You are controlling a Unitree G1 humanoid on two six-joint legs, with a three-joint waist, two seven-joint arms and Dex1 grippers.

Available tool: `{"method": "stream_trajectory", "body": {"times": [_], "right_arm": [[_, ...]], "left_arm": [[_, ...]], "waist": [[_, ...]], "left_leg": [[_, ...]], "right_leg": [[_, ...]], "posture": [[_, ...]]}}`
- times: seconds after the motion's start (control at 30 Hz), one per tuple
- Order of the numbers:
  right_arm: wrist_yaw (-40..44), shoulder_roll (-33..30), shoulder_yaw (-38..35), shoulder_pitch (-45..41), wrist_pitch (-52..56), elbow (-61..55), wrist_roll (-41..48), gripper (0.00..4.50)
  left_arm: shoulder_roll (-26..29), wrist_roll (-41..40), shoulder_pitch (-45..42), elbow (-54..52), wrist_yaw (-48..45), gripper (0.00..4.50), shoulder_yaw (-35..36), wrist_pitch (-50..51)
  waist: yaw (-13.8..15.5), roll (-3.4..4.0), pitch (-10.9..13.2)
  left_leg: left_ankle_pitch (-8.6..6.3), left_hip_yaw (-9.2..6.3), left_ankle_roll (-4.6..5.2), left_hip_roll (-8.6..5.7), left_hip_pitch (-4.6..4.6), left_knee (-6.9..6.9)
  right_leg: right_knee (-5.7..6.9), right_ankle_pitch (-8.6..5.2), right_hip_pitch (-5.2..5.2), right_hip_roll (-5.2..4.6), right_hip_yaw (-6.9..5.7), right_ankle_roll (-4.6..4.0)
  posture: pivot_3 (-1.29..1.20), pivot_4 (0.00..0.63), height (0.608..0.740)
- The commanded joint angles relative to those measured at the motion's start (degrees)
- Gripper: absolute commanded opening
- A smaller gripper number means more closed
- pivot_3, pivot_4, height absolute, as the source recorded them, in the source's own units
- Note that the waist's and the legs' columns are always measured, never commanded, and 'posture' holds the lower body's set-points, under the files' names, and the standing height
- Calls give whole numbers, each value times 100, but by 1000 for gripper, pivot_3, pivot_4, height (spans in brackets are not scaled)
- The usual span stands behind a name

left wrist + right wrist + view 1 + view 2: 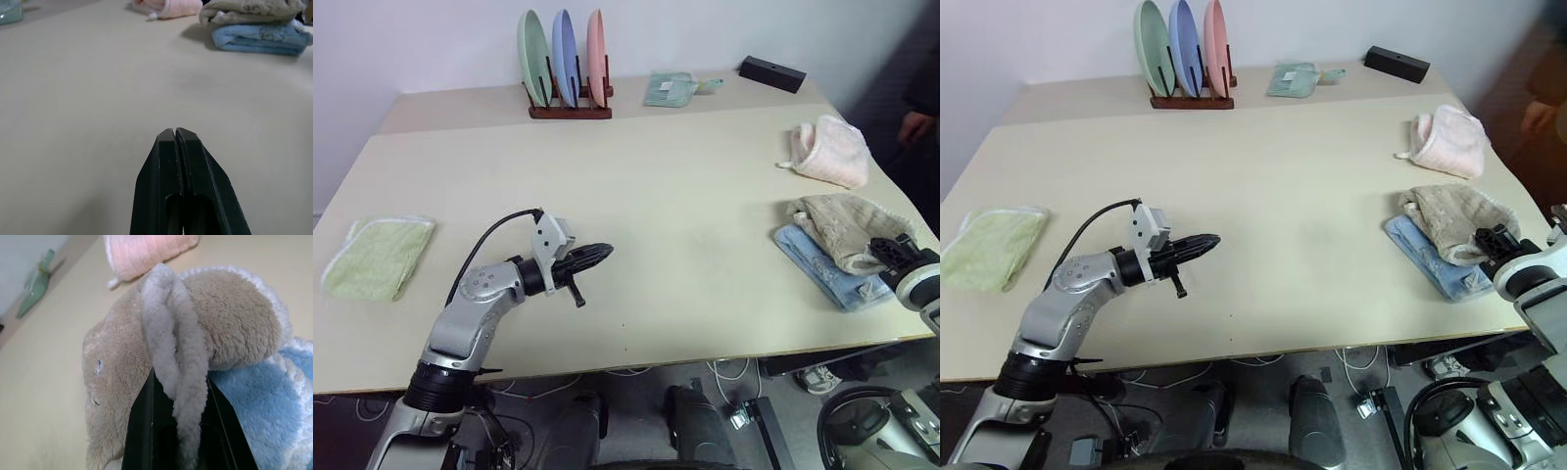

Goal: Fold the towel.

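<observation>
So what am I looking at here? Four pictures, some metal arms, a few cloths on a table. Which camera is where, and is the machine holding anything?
It is a humanoid robot with two arms, each ending in a two-fingered black gripper. The two wide pictures come from cameras in its head, looking down over the table. The other two come from cameras on its wrists, looking along the fingers. The left gripper is shut on nothing, above the bare middle of the table. The right gripper is shut on the pale edging of the towel, the beige one, which lies bunched on top of a light blue towel. Also on the table: a pink cloth, a folded green towel, a rack of three plates and a black box.
</observation>
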Motion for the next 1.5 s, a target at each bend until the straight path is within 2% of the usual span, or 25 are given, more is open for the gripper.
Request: {"method": "stream_trajectory", "body": {"times": [0.03, 0.17, 0.33, 0.53, 0.7, 0.73, 0.8, 0.97, 1.13, 1.27, 1.37, 1.5], "right_arm": [[184, -259, -62, 13, -311, -294, 192, 48], [302, -354, -53, -44, -562, -295, 396, 48], [361, -590, -256, -259, -675, -257, 1131, 48], [204, -382, -183, 839, -492, 9, 1170, 48], [115, -359, -22, 1266, -947, 219, 986, 48], [121, -379, -11, 1283, -1005, 260, 1016, 711], [157, -428, 33, 1320, -1136, 261, 1073, 1452], [351, -789, 453, 1534, -1909, -81, 619, 3992], [688, -1445, 1135, 1751, -3074, -198, -366, 3992], [1309, -1988, 1897, 1677, -3887, -129, -968, 3992], [2058, -2360, 2815, 1584, -4511, -147, -1374, 3992], [3069, -2408, 4106, 1096, -5004, -258, -1460, 3992]], "left_arm": [[11, 35, 50, -125, -34, 0, 73, -173], [17, 38, 90, -145, -28, 0, 88, -190], [61, 32, 235, -230, -2, 0, 148, -203], [44, 65, 307, -267, 36, 0, 120, -209], [48, 80, 368, -321, 51, 0, 120, -197], [52, 87, 377, -326, 56, 0, 122, -193], [60, 96, 388, -327, 57, 0, 128, -187], [54, 114, 378, -310, 61, 0, 115, -180], [17, 197, 293, -127, 156, 0, 205, -303], [-5, 352, 170, 151, 492, 0, 445, -498], [32, 510, 163, 280, 768, 0, 674, -677], [236, 556, 479, 190, 865, 0, 1044, -774]], "waist": [[6, 0, 0], [-4, 1, 0], [-9, 1, 0], [31, -9, -3], [-19, 0, -4], [-21, 1, -4], [-13, 1, -4], [9, 1, -4], [3, 0, -4], [-16, -1, -4], [-22, -3, -3], [-40, -5, 0]], "left_leg": [[0, 0, 0, 0, 0, 1], [0, 0, 0, 1, 0, 0], [0, 0, 1, 5, 1, -1], [-1, -9, 1, 3, -1, 1], [-1, -1, 1, 4, 4, 1], [-1, 1, 2, 5, 6, 0], [-1, 1, 2, 7, 6, -1], [-1, 2, 2, 5, 4, 2], [-1, 2, 2, 4, 4, 2], [-1, 4, 2, 3, 6, 0], [-1, 4, 2, 3, 7, 1], [-1, 4, 2, 4, 6, 0]], "right_leg": [[0, 0, 0, -2, 0, 0], [0, 1, 0, -2, 0, 2], [0, 1, 0, -1, 1, 2], [-8, 0, 10, -4, -2, 2], [-8, 0, 10, -6, 1, 2], [-7, 0, 10, -3, 1, 2], [-7, 0, 10, 1, 1, 3], [-8, 0, 10, -3, 2, 3], [-9, 0, 10, -3, 1, 4], [-9, 0, 9, 0, 1, 4], [-9, 0, 10, 1, 1, 4], [-10, 0, 10, 2, 0, 5]], "posture": [[0, 150, 740], [0, 150, 740], [0, 150, 740], [0, 150, 740], [0, 150, 740], [0, 150, 740], [0, 150, 740], [0, 150, 740], [0, 150, 740], [0, 150, 740], [0, 150, 740], [0, 150, 740]]}}
